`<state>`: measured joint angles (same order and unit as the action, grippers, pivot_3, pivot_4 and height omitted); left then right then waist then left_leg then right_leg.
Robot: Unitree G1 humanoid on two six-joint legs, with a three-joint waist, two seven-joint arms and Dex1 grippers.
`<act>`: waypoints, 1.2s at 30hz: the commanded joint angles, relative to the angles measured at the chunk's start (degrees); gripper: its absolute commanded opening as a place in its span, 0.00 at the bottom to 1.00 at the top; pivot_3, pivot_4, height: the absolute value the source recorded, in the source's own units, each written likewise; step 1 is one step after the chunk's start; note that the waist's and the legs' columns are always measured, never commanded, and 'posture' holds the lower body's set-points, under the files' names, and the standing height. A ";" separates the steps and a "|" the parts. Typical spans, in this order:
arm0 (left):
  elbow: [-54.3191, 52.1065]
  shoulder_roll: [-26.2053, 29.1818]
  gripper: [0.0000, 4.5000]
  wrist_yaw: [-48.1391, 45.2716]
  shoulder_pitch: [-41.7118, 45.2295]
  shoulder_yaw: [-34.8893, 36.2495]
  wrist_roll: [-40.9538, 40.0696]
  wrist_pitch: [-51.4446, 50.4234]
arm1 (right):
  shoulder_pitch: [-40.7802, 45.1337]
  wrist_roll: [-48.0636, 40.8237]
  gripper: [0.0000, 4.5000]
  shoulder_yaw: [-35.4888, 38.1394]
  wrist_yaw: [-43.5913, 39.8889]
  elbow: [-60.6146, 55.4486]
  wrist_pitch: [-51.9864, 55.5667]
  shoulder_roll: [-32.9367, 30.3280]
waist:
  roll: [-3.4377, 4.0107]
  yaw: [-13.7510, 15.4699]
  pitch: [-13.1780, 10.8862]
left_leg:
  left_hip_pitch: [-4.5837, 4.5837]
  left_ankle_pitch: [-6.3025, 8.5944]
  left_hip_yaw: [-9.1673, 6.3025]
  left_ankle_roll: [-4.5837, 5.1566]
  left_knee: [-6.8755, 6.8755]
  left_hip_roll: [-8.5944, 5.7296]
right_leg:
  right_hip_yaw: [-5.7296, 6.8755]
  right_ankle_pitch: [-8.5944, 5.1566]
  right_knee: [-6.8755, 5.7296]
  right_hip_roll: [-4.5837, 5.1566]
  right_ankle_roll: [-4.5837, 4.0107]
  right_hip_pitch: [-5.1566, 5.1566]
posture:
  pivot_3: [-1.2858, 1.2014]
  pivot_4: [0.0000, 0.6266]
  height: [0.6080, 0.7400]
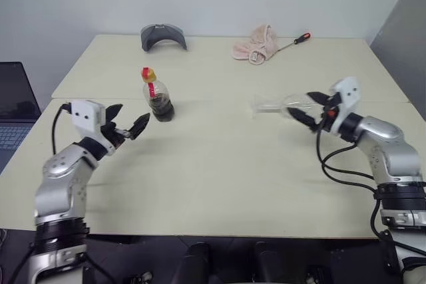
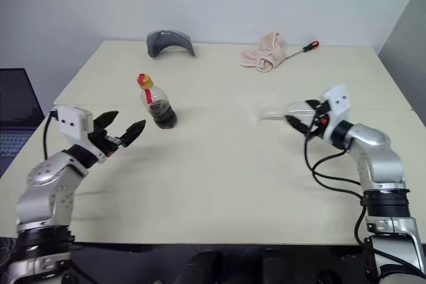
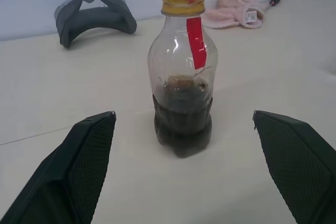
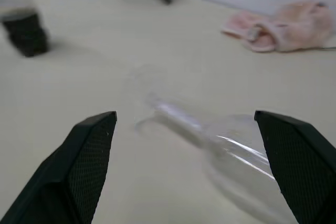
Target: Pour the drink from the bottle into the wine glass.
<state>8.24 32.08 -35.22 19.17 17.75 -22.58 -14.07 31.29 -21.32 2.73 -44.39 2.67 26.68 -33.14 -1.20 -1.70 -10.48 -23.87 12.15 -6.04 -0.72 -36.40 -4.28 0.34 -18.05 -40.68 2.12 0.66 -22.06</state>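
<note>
Upright bottle (image 3: 182, 72) holds dark drink (image 3: 182, 124); wine glass (image 1: 283, 106) lies sideways.

A grey curved object (image 1: 163, 35) is resting at the far edge of the pale tabletop (image 1: 219, 184), near the wall. Well to its right, a crumpled pink cloth (image 1: 254, 44) is lying just beside a screwdriver (image 1: 294, 41) with a red-and-black handle. A dark laptop (image 1: 14, 108) is sitting open off the tabletop's left side.

Lab bench (image 1: 219, 184) (laptop (image 1: 14, 108), screwdriver (image 1: 295, 42))
</note>
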 commanded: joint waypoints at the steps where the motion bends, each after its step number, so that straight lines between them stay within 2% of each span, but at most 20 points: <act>1: 4.90 -0.40 1.00 1.45 4.31 -1.06 2.87 4.35 | -0.18 -2.29 1.00 -3.23 -0.77 -10.29 5.20 0.77 | 0.00 0.02 0.00 | -0.02 0.00 -0.04 0.00 0.00 -0.01 | 0.04 0.00 0.00 0.00 0.00 0.00 | 0.52 0.24 1.00; 6: 14.51 -2.99 1.00 4.52 11.01 -3.42 6.64 8.55 | 0.38 -2.80 1.00 -6.34 1.12 -17.11 9.27 3.31 | -0.01 0.16 0.00 | -0.03 0.00 -0.10 -0.01 -0.02 -0.04 | 0.08 0.00 0.03 0.02 0.00 0.00 | 0.52 0.24 1.00; 12: 21.46 -6.49 1.00 4.64 16.10 -5.34 8.24 11.74 | 0.89 -3.27 1.00 -7.10 2.56 -19.86 11.14 5.27 | -0.02 0.18 0.00 | -0.07 -0.01 -0.12 -0.02 -0.07 -0.07 | 0.11 0.01 0.08 0.04 0.01 0.00 | 0.52 0.24 1.00; 29: 55.26 -7.90 1.00 8.20 34.13 -8.24 16.90 26.67 | 1.27 -3.23 1.00 -6.18 4.98 -22.35 12.61 5.51 | -0.03 0.02 0.00 | -0.10 -0.01 -0.15 -0.02 -0.09 -0.09 | 0.18 0.01 0.05 0.03 0.02 -0.02 | 0.52 0.24 1.00; 34: 60.54 -9.43 1.00 8.93 38.03 -7.62 17.15 30.25 | 1.74 -3.08 1.00 -6.02 5.41 -22.83 13.18 4.90 | -0.05 0.04 -0.01 | -0.16 -0.01 -0.17 -0.02 -0.15 -0.10 | 0.20 0.01 0.05 0.03 0.02 -0.04 | 0.52 0.24 1.00; 36: 61.60 -9.95 0.91 9.14 38.67 -7.64 17.39 31.58 | 1.71 -2.98 1.00 -5.99 5.51 -23.09 13.44 4.48 | -0.05 0.03 -0.01 | -0.20 -0.01 -0.18 -0.02 -0.20 -0.10 | 0.21 0.01 0.04 0.03 0.02 -0.06 | 0.52 0.24 1.00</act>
<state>69.70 22.19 -26.33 56.14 9.47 -5.36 15.38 31.80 -23.94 -4.57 -39.14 -17.82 40.28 -28.03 -1.25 -1.66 -10.48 -24.08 12.14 -6.22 -0.74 -36.61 -4.38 0.55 -18.05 -40.65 2.15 0.68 -22.12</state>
